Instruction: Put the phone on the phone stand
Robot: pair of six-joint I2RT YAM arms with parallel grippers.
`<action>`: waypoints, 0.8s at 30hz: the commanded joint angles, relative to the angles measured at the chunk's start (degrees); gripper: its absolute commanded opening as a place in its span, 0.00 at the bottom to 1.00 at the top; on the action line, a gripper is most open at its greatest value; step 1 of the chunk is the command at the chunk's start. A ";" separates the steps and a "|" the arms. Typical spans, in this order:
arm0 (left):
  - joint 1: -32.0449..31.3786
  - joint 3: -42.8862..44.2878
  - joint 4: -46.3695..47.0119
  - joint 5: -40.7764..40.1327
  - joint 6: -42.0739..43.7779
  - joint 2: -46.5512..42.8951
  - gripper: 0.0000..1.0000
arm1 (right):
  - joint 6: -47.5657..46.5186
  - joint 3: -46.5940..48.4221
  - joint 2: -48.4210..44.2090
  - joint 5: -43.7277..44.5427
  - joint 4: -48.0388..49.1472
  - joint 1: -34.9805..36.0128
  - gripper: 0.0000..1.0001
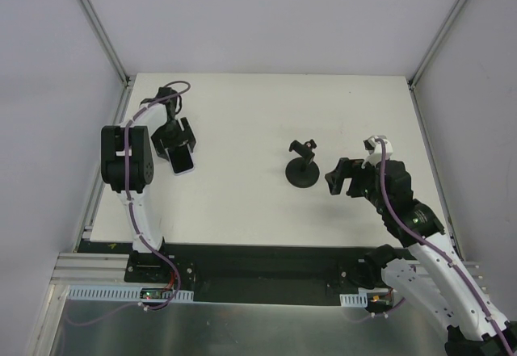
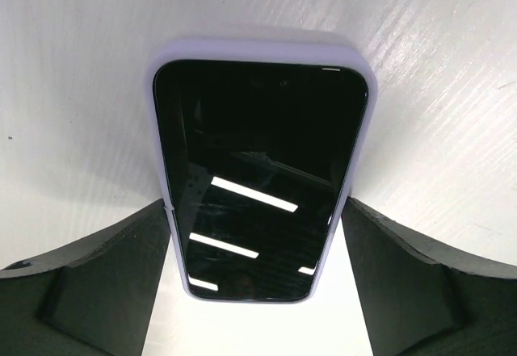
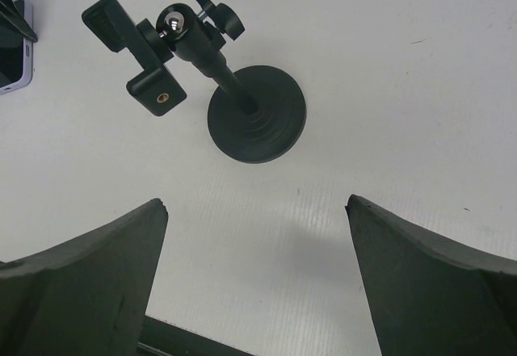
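The phone (image 2: 258, 170), black-screened with a pale lilac rim, sits between the fingers of my left gripper (image 2: 255, 204). Both fingers press on its long edges, and the phone looks tilted over the white table. In the top view the phone (image 1: 185, 162) sticks out below my left gripper (image 1: 176, 144) at the table's left. The phone stand (image 1: 303, 173) stands upright right of centre, with its clamp bracket (image 3: 133, 53) on top and its disc base (image 3: 257, 114) below. My right gripper (image 3: 255, 204) is open and empty, just right of the stand and apart from it.
The white table (image 1: 242, 203) ends at a black front rail (image 3: 186, 344) close under my right fingers. Grey walls and metal frame posts (image 1: 95, 21) enclose the back and sides. A corner of the phone (image 3: 11, 57) shows at the left edge of the right wrist view.
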 commanded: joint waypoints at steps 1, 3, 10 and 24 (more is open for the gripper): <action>-1.27 3.67 -2.41 -0.06 2.69 2.30 0.82 | -0.39 0.11 -0.95 1.35 1.84 -0.35 0.96; -1.72 4.10 -2.76 -2.61 2.87 2.56 0.82 | -0.30 0.19 -0.86 1.44 1.57 -0.35 0.96; -1.90 5.25 -3.46 -4.20 3.75 5.19 0.81 | -0.22 1.25 0.37 0.74 1.22 -0.26 0.96; -2.43 4.46 -3.55 -3.05 4.28 3.53 0.06 | 6.80 5.12 1.08 6.71 -2.91 -0.18 0.96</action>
